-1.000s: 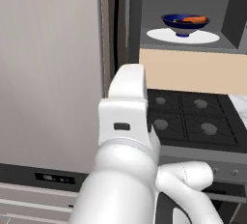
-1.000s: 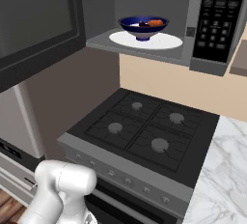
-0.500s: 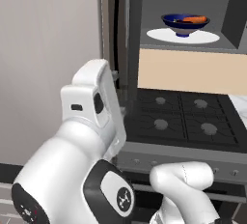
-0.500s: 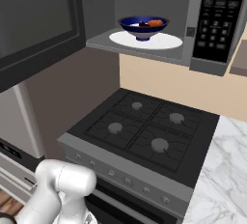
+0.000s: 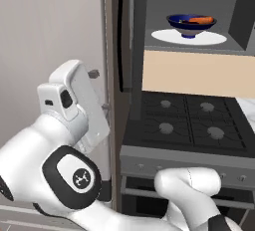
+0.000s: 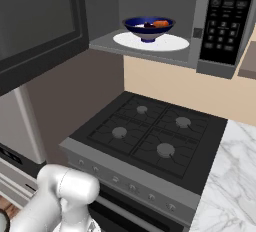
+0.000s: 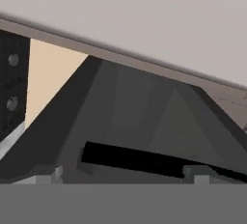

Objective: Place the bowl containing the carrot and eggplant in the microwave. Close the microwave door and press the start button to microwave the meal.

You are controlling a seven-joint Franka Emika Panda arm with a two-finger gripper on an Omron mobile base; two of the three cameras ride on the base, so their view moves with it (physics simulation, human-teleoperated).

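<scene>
The dark blue bowl stands on the white turntable inside the open microwave. The orange carrot lies in it beside a dark bit of eggplant. The microwave door is swung wide open to the left. My gripper is open and holds nothing. It sits left of the door and below it, pointing at the door's outer face. The dark handle lies close before the fingertips.
A black four-burner stove lies under the microwave. The keypad is on the microwave's right side. A marble counter adjoins the stove on the right. A tall pale cabinet front stands left of the door.
My arm has swung from the middle of the left base view to the left and turned its hand toward the open door. The bowl has not moved.
</scene>
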